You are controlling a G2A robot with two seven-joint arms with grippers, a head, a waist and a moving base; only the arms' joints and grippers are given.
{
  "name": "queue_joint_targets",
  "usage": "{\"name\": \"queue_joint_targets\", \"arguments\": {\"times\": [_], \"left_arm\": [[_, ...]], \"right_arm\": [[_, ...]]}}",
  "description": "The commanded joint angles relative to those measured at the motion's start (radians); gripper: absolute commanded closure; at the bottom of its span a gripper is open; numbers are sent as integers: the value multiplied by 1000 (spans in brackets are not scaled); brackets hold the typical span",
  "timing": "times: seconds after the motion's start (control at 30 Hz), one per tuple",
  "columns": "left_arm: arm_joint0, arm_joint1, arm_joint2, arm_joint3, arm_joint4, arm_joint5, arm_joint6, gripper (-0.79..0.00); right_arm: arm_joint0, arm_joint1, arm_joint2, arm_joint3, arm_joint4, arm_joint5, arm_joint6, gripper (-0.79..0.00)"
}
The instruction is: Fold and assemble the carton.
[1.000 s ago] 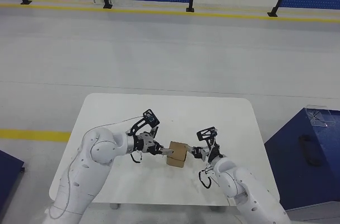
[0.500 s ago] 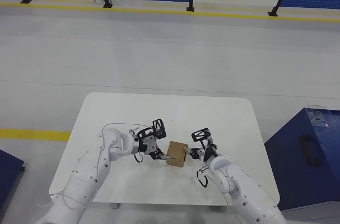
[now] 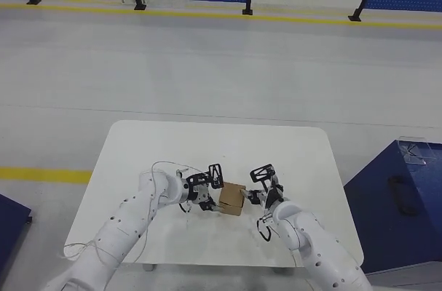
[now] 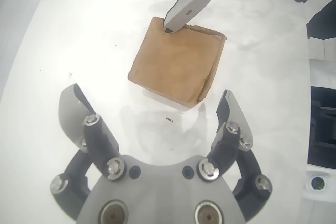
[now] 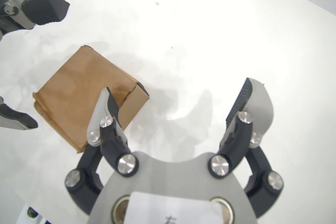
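Brown carton (image 4: 178, 64) on the white tabletop (image 3: 170, 145) sits between two wide-open pincers: left pincer (image 4: 151, 92) just short of it, right pincer (image 5: 178, 86) touching its far edge with one fingertip.

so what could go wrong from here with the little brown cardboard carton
1. Only one fingertip of the open right gripper touches the small brown cardboard carton, at its edge. Pressing there could tip it or slide it across the white table.
2. The open left gripper sits apart from the carton, so nothing braces it.
3. The folded layers on one side look loosely seated and might spring open.
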Motion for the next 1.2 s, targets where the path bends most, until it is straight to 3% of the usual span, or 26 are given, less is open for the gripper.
{"name": "queue_joint_targets", "arguments": {"times": [0.0, 0.37, 0.47, 0.57, 0.77, 1.07, 1.1, 1.17], "left_arm": [[-5, -4, 11, 7, 7, 10, 14, -785], [-37, -30, 62, 62, 1, 47, 30, -785], [-45, -36, 73, 77, -4, 44, 26, -690], [-53, -42, 80, 96, -17, 37, 14, -720], [-63, -47, 85, 106, -33, 23, 8, -616], [-67, -45, 75, 117, -54, 16, 1, -696], [-67, -43, 70, 118, -56, 15, 0, -767], [-66, -38, 59, 119, -66, 0, 0, -785]], "right_arm": [[-4, -1, 6, -4, -3, -4, 0, -785], [-22, -5, 36, -8, -12, -25, 4, -785], [-25, -7, 40, -7, -17, -29, 6, -785], [-29, -9, 43, -8, -24, -31, 8, -785], [-32, -14, 48, -11, -35, -31, 12, -785], [-35, -23, 65, -27, -22, -8, -2, -785], [-35, -24, 80, -30, -1, 4, -3, -785], [-34, -26, 111, -30, 51, 28, 12, -785]]}}
